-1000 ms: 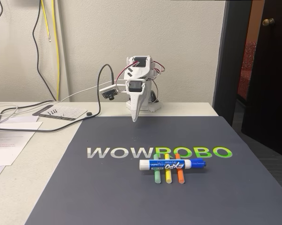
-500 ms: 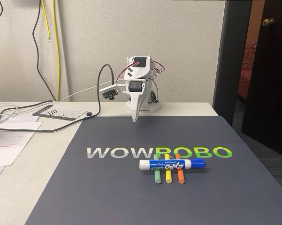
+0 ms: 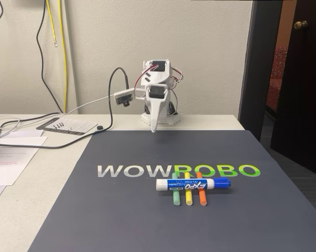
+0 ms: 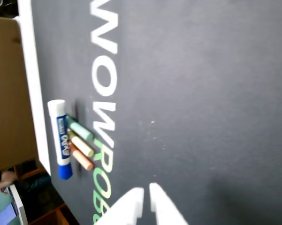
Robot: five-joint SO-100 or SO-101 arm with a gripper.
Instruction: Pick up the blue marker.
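The blue marker (image 3: 193,184) lies crosswise on the dark mat, white barrel to the left and blue cap to the right in the fixed view. It rests across three thin sticks: green (image 3: 175,197), yellow (image 3: 189,197) and orange (image 3: 201,196). My gripper (image 3: 154,127) hangs point-down at the mat's far edge, well behind the marker, fingers together with nothing between them. In the wrist view the marker (image 4: 60,138) sits at the left, the white fingertips (image 4: 137,196) at the bottom, and the gripper (image 4: 146,191) is far from it.
The dark mat (image 3: 121,210) with the WOWROBO lettering covers the table's middle. Papers (image 3: 10,155), black cables (image 3: 52,137) and a perforated board (image 3: 68,125) lie at the left. A dark door (image 3: 299,79) stands at the right.
The arm has lifted a little and swung slightly right, so the gripper tip and the wrist camera sit higher. The marker and sticks have not moved.
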